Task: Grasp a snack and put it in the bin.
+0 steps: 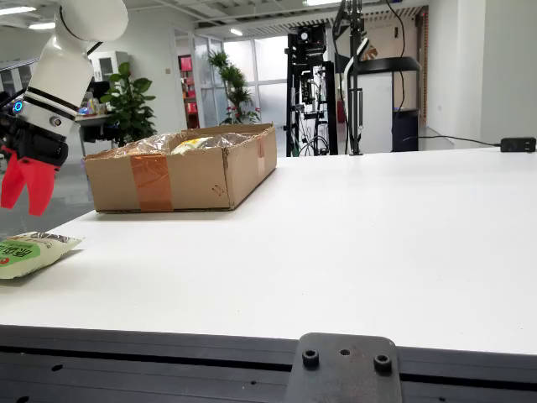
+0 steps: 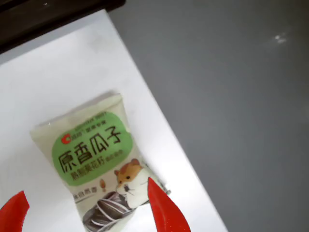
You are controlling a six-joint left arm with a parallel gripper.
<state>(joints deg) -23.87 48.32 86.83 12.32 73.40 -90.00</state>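
A pale green snack packet [image 1: 29, 251] lies flat on the white table [image 1: 336, 243] at the far left, near the table's edge. In the view that rides on the gripper, the packet [image 2: 94, 159] shows Chinese print and a hamster picture. My gripper [image 1: 27, 186], with red fingers [image 1: 17, 180], hangs open a little above the packet. Its two red fingertips [image 2: 164, 210] straddle the packet's lower end without touching it. The cardboard bin [image 1: 180, 172] stands behind, at the left middle of the table.
The bin holds crinkly snack bags [image 1: 189, 144]. The table's edge [image 2: 164, 125] runs close beside the packet, with grey floor [image 2: 241, 96] beyond. A black mount [image 1: 340, 369] sits at the table's front edge. Equipment stands [image 1: 315, 84] rise behind the table.
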